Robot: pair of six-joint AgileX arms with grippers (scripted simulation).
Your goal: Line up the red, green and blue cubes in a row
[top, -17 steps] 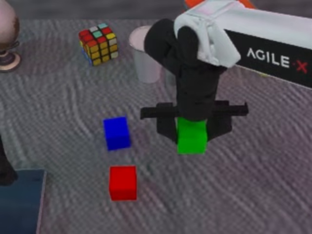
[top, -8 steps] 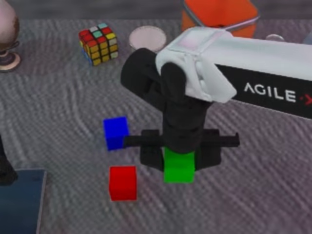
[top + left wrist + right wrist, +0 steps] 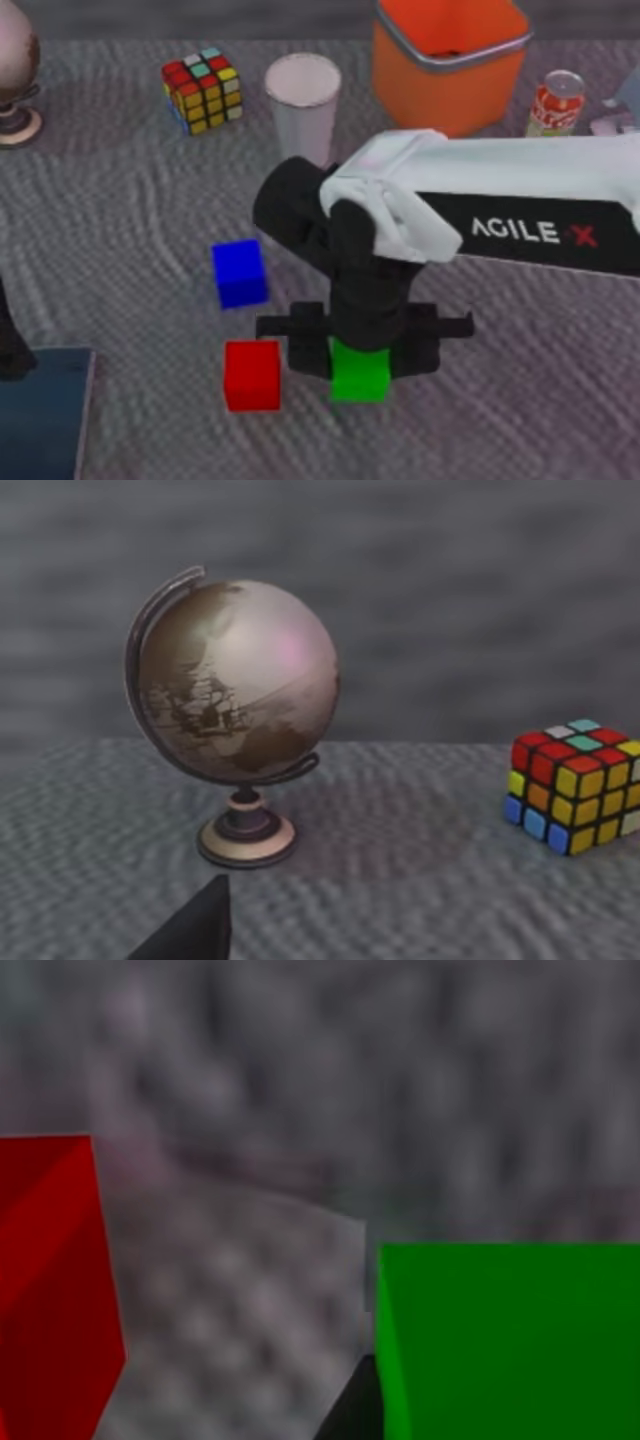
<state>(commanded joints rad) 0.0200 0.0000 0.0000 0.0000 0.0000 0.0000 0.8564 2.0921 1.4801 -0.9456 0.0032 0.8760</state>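
My right gripper [image 3: 358,362] is shut on the green cube [image 3: 358,375], holding it low over the table just right of the red cube [image 3: 251,375], with a small gap between them. In the right wrist view the green cube [image 3: 510,1340] fills the near side and the red cube [image 3: 50,1280] stands apart from it across a strip of grey cloth. The blue cube [image 3: 239,272] sits behind the red one, slightly to its left. My left arm [image 3: 10,345] stays parked at the table's left edge.
Along the back stand a globe [image 3: 12,70], a multicoloured puzzle cube [image 3: 203,90], a white cup [image 3: 303,105], an orange bucket [image 3: 450,60] and a drinks can [image 3: 553,103]. A dark blue slab [image 3: 45,410] lies at the front left corner.
My right gripper has carried the green cube forward and to the left, lowering it from beside the blue cube to a spot next to the red cube.
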